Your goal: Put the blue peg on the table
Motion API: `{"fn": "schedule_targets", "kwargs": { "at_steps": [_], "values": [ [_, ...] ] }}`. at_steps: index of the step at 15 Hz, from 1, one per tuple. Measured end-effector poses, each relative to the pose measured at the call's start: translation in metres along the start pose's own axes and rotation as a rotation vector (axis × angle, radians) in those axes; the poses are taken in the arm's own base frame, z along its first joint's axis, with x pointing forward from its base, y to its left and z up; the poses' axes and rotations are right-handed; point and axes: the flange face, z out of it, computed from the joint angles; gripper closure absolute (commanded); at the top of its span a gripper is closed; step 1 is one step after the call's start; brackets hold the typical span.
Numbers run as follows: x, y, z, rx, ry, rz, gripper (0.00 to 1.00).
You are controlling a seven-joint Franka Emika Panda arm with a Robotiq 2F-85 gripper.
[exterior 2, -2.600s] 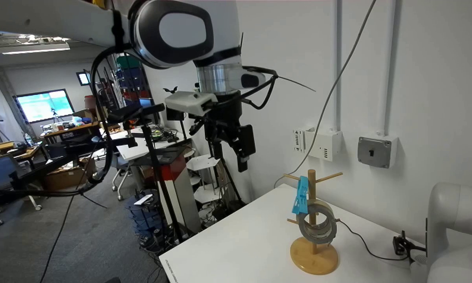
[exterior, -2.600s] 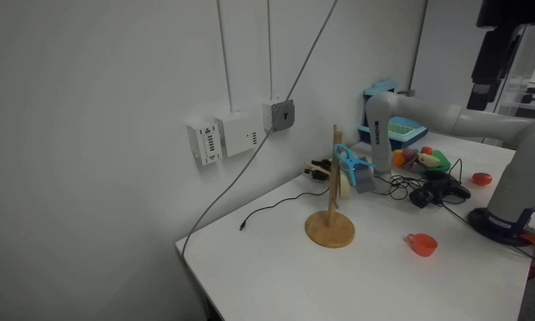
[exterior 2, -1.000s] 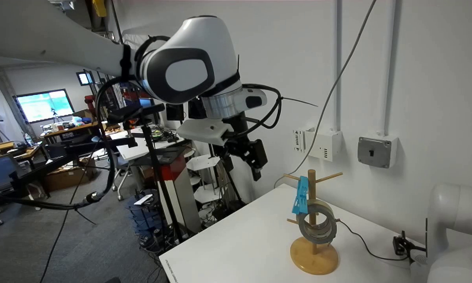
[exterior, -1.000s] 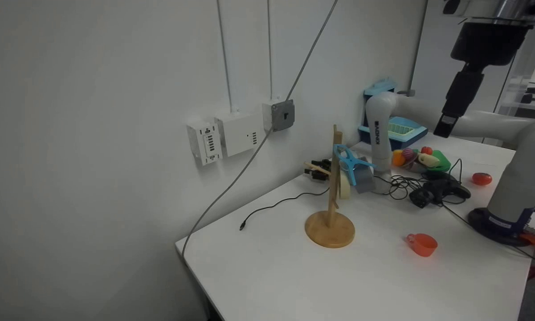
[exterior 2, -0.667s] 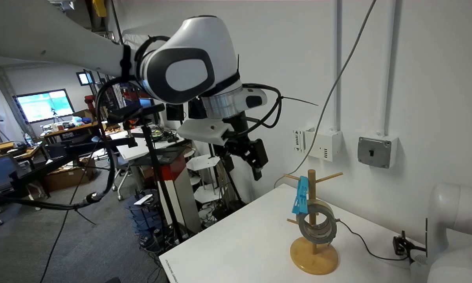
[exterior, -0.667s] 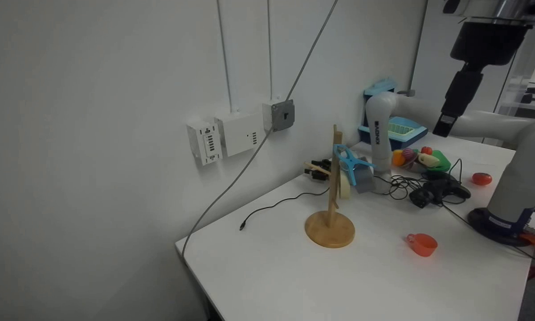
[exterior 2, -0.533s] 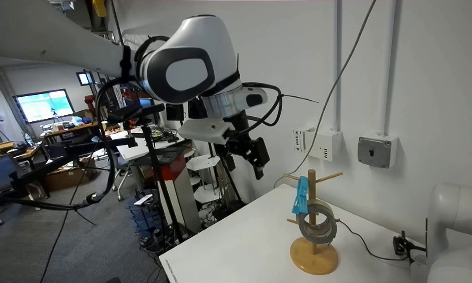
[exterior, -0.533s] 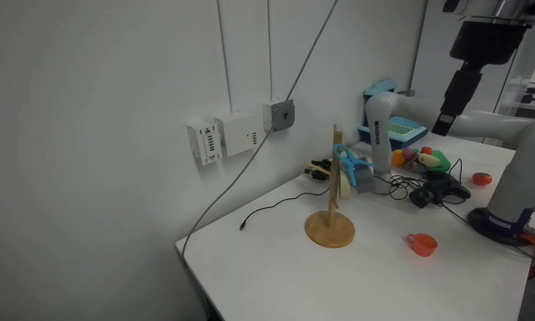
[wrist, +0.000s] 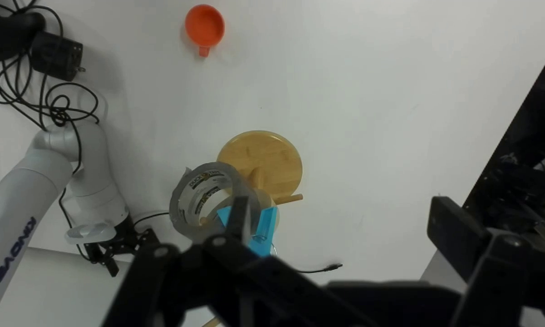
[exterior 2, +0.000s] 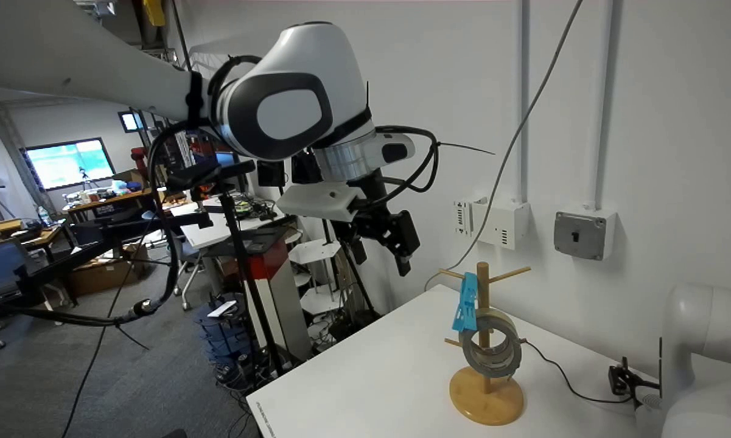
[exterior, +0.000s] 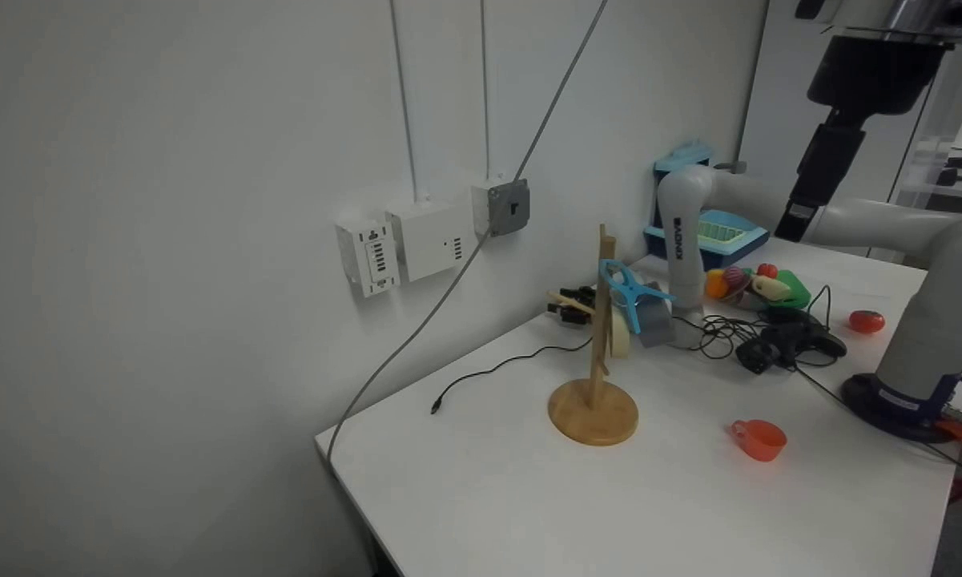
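Note:
The blue peg hangs on the upper part of the wooden stand, in both exterior views (exterior: 629, 295) (exterior 2: 466, 302). The stand's round base (exterior: 593, 413) rests on the white table (exterior: 649, 513). In the wrist view the peg (wrist: 267, 227) shows at the lower middle, partly hidden behind my left finger. The stand's base (wrist: 272, 154) lies above it in that picture. My gripper (wrist: 340, 206) is open, with its fingers wide apart and nothing between them. In an exterior view the gripper (exterior 2: 382, 258) is tilted, above and to the left of the stand, apart from the peg.
A grey tape roll (exterior 2: 492, 360) hangs on the stand beside the peg. A red-orange cup (exterior: 761, 441) stands on the table. A second, white arm (exterior: 685, 240), black cables (exterior: 721, 332), toy food (exterior: 749, 284) and a pale-blue boxy item (exterior: 721, 236) are farther back. The wall borders the table.
Over the earlier frames my gripper has come down, tilted and moved nearer the stand. In the last second it has shifted only slightly. The peg and stand have not moved.

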Motion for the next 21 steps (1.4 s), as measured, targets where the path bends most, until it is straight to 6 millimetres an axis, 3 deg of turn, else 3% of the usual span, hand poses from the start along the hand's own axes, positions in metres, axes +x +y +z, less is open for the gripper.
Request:
{"fn": "schedule_targets", "kwargs": {
  "at_steps": [12, 17, 21],
  "values": [
    [0.0, 0.0, 0.001, 0.002, -0.005, 0.001, 0.0],
    [0.021, 0.001, -0.023, -0.009, -0.027, 0.049, 0.0],
    [0.036, 0.012, -0.01, -0.01, -0.045, 0.06, 0.0]
  ]
}}
